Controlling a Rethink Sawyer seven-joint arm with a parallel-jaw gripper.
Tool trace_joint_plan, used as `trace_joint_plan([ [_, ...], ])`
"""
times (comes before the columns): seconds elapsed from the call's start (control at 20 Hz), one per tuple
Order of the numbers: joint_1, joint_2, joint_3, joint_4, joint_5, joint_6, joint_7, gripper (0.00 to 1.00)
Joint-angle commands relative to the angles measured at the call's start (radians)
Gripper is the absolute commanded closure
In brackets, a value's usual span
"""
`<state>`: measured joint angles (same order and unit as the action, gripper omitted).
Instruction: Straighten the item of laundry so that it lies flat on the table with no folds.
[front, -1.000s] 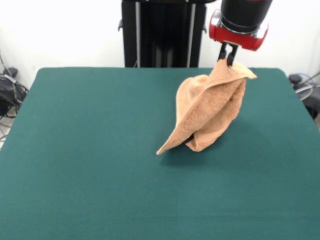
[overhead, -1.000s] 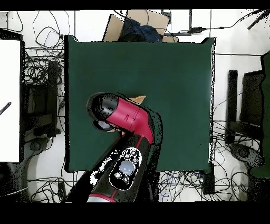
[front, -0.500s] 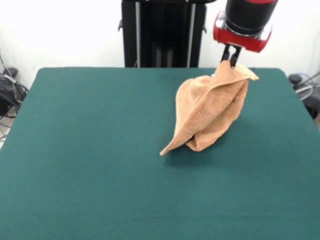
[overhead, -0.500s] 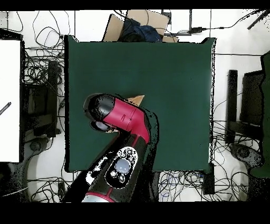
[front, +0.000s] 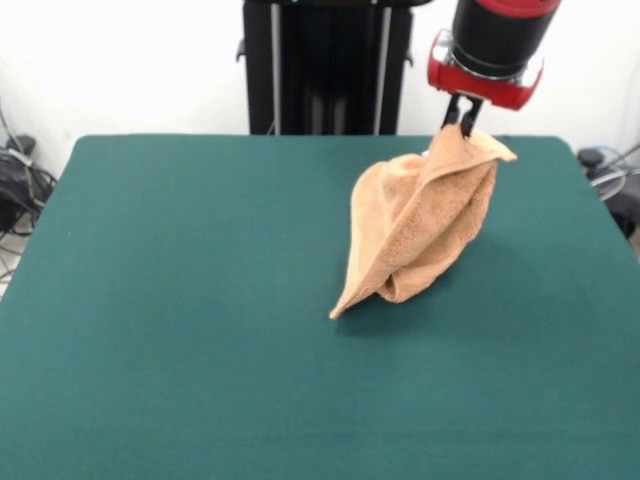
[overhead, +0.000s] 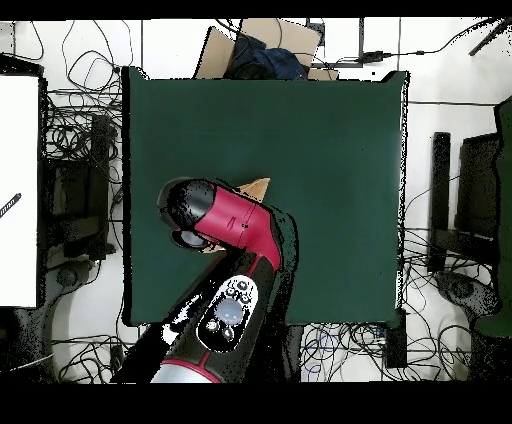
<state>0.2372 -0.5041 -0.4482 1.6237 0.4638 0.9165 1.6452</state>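
A peach-orange towel (front: 420, 225) hangs in a folded cone from my gripper (front: 462, 124), which is shut on its top corner at the far right of the front view. The towel's lower tip (front: 340, 311) trails on the green table (front: 180, 300), and the rest is lifted and creased. From overhead, my red arm (overhead: 235, 225) covers nearly all of the towel. Only a small orange corner (overhead: 258, 187) sticks out beside it. The gripper itself is hidden under the arm there.
The table (overhead: 320, 150) is far wider than the towel. Cables and dark equipment ring the table on the floor. A cardboard box (overhead: 258, 45) holding dark cloth sits beyond one table edge in the overhead view.
The gripper has sunk slightly and shifted right in the front view, keeping hold of the towel. The towel's trailing tip has slid a little to the right along the table.
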Motion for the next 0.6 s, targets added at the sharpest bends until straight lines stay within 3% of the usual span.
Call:
trace_joint_plan([
  [0.05, 0.005, 0.021, 0.052, 0.049, -0.008, -0.075, 0.262, 1.00],
  [0.6, 0.001, 0.024, 0.054, 0.050, -0.011, -0.092, 0.250, 1.00],
])
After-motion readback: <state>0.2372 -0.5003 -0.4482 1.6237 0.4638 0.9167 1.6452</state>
